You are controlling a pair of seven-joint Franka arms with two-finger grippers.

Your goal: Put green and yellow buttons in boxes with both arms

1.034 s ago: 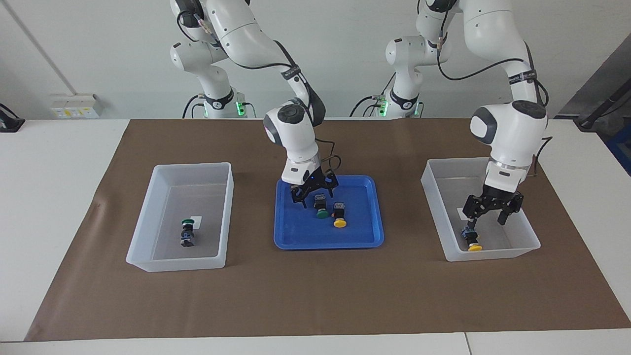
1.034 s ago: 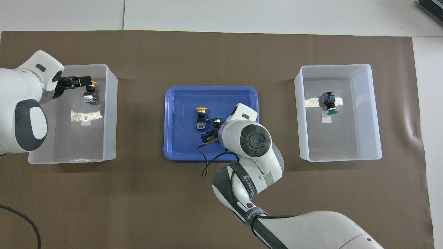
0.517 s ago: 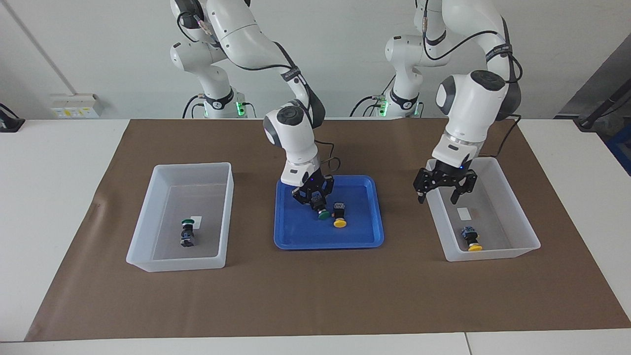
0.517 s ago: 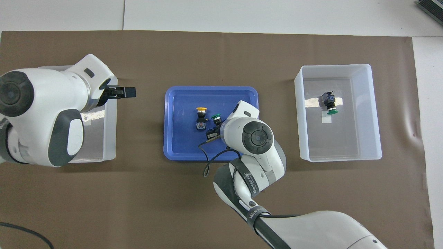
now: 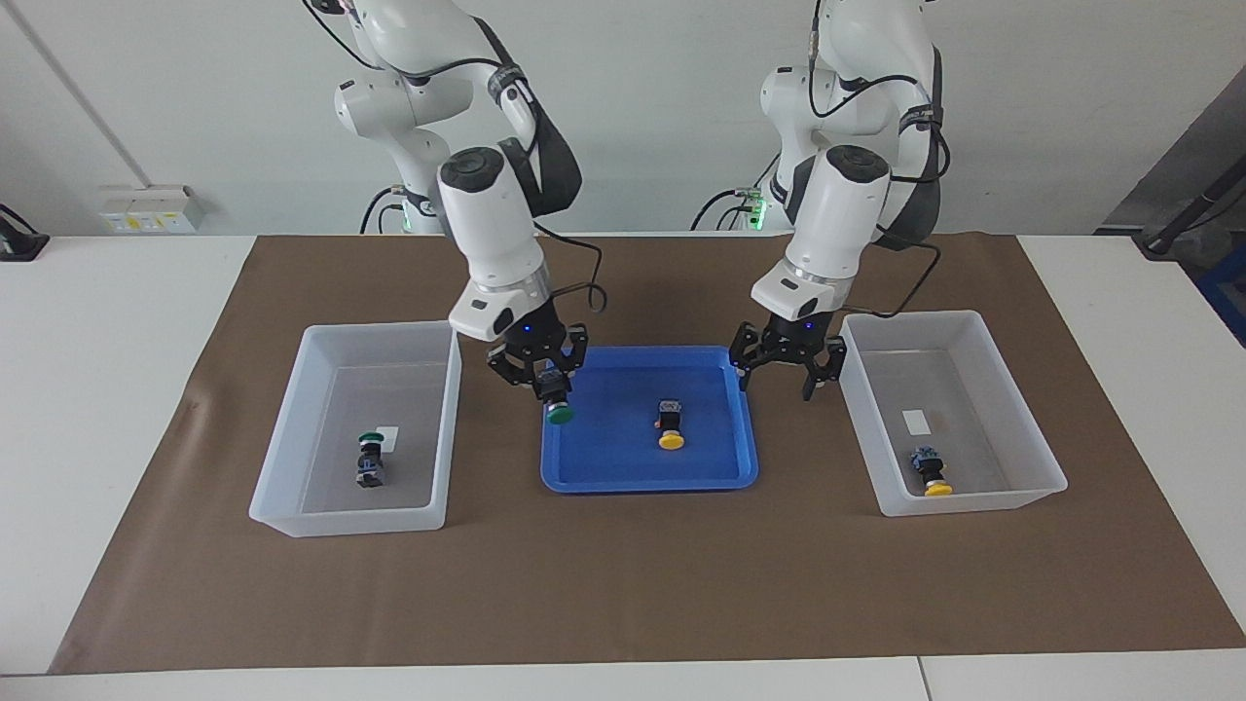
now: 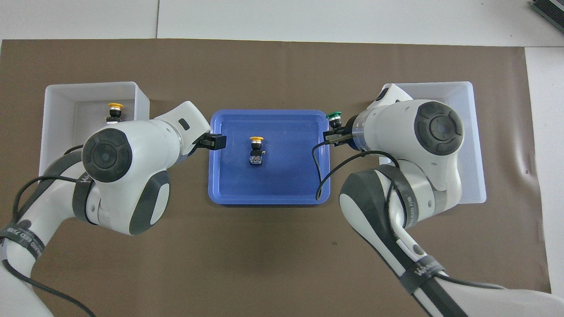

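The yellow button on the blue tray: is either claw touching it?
Apart. In the facing view the yellow button sits alone, between left gripper and right gripper.

The right gripper (image 5: 540,376) is held raised, its fingers clamped on a load. The left gripper (image 5: 785,365) is held raised, fingers spread.

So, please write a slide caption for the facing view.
Right gripper carries a green button off the blue tray; left gripper approaches, open.
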